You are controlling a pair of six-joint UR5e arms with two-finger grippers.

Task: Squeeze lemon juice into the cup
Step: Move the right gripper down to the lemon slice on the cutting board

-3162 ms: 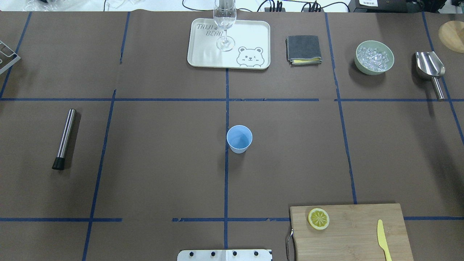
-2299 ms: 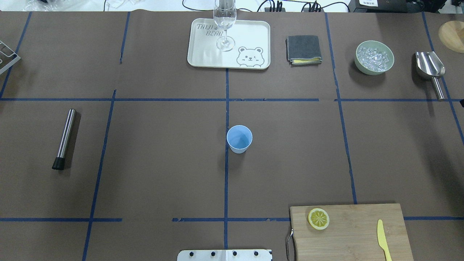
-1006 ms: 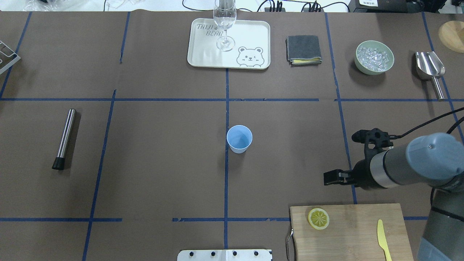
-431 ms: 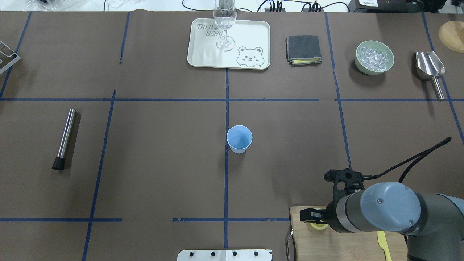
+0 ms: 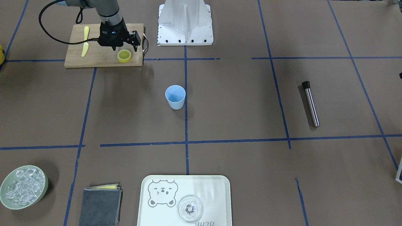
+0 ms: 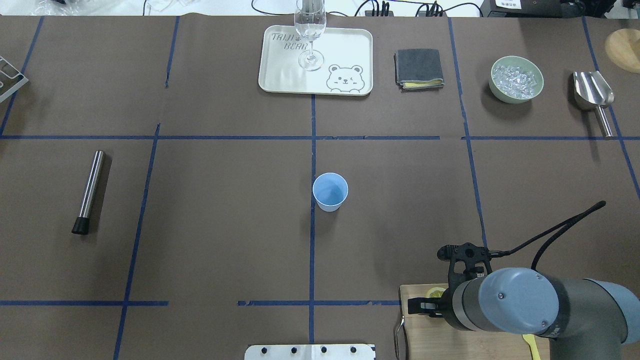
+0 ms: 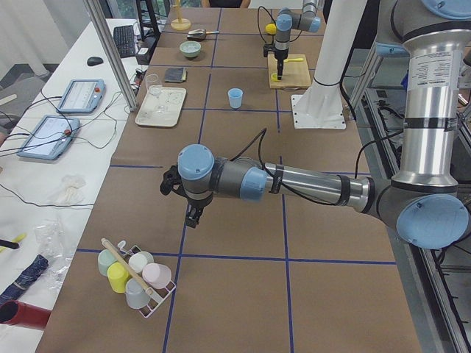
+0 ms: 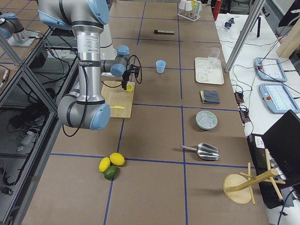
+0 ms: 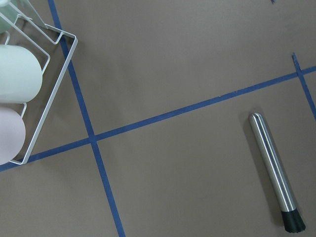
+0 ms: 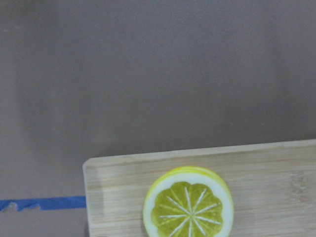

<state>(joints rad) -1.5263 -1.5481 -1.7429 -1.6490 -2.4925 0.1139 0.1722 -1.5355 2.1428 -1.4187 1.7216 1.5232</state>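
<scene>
The lemon (image 5: 124, 56) is a yellow-green slice lying face up at the corner of the wooden cutting board (image 5: 94, 59). It fills the lower middle of the right wrist view (image 10: 188, 207). My right gripper (image 5: 124, 48) hangs just above it, open, one finger on each side, holding nothing. In the overhead view my right arm covers most of the lemon (image 6: 439, 292). The light-blue cup (image 6: 330, 191) stands upright at the table's centre, also in the front view (image 5: 175, 96). My left gripper (image 7: 193, 215) hovers over the table's far left end; it is open.
A yellow toy knife (image 5: 85, 45) lies on the board. A steel muddler (image 6: 90, 190) lies at the left. At the back are a tray (image 6: 345, 50) with a clear glass (image 6: 311, 40), a folded cloth (image 6: 419, 68), an ice bowl (image 6: 516, 79) and a scoop (image 6: 594, 95).
My right arm came in from the right and moved toward me to the cutting board, and now covers the lemon in the overhead view. The cup and the lemon have not moved.
</scene>
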